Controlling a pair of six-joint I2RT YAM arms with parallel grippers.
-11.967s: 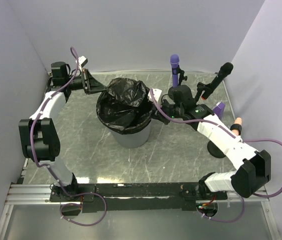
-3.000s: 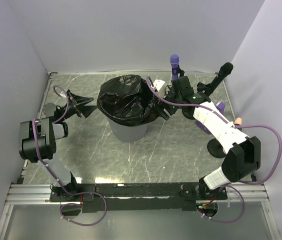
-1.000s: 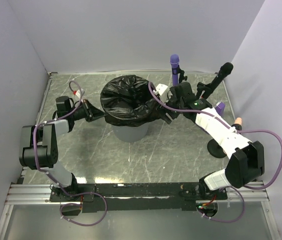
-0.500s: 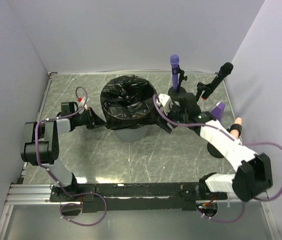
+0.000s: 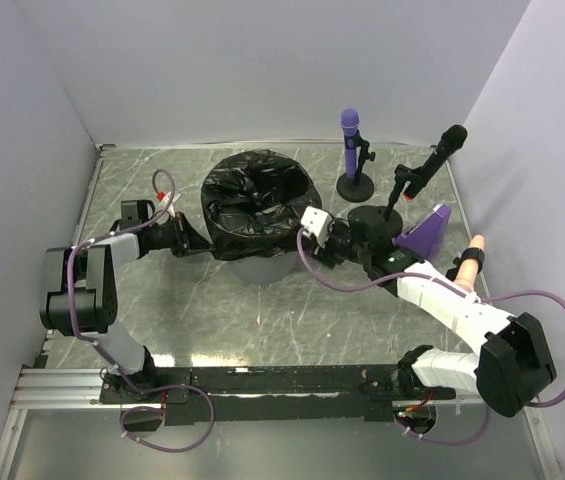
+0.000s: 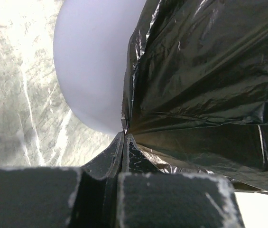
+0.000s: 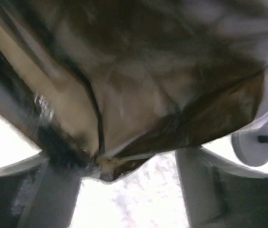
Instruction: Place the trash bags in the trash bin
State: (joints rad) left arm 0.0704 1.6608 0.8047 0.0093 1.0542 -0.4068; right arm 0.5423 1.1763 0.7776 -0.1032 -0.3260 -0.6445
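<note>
Trash bin: we see it standing upright near the middle of the table, nearer the back wall than the arm bases
Bin's axis: its long axis runs vertically, with the open mouth pointing straight up and the narrower base down on the table
Trash bag: black film lines the bin, sags into the mouth and is folded out over the rim all the way round, so only the near grey wall shows below it
Left gripper: we see its fingers pressed fully together, pinching a gathered fold of the bag's hem on the bin's left side, just beside the grey wall
Right gripper: we see its fingers spread wide at the bin's right side; a drooping corner of the bag hangs between them, with neither finger pressing on it
Behind the right arm: a purple microphone and a black microphone stand on their stands, well apart from the bin
</note>
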